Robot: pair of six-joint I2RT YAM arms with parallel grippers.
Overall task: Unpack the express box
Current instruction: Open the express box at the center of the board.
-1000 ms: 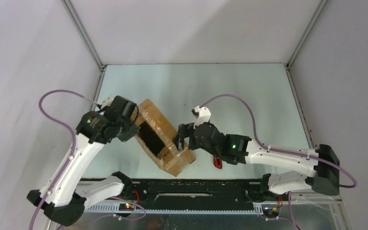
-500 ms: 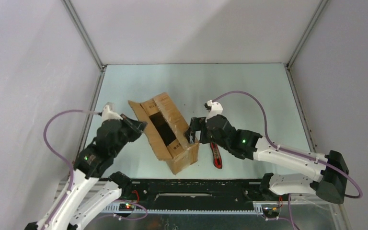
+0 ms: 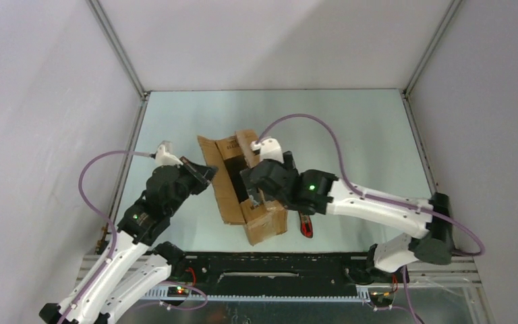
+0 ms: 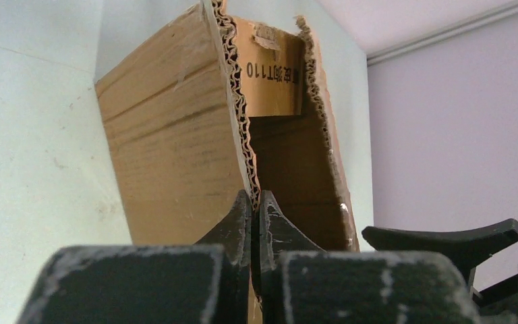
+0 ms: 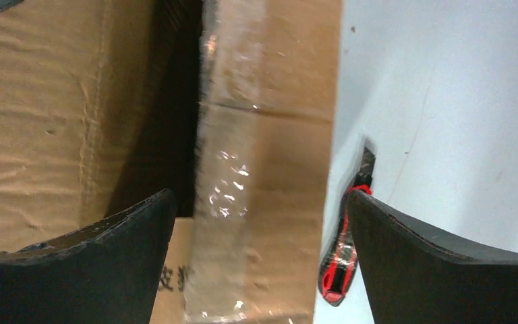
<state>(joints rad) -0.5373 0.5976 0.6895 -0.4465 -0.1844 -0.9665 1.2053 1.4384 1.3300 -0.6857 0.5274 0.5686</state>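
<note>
Express box (image 3: 219,182) flap shows "110"; left fingers (image 4: 237,223) pinch its edge, right fingers (image 5: 121,233) spread wide, empty.

My left claw (image 3: 204,174) is now off to the express box's (image 3: 268,225) left side, pinched tight on the corrugated edge of its left flap (image 4: 175,135). The box now lies turned straighter. My right claw (image 5: 260,196) now hangs over it instead of beside it, spread wide astride the taped flap (image 5: 263,135).

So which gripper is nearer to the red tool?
Right. The right gripper is open above the box, beside the tool; the left gripper pinches the box's opposite flap.
</note>
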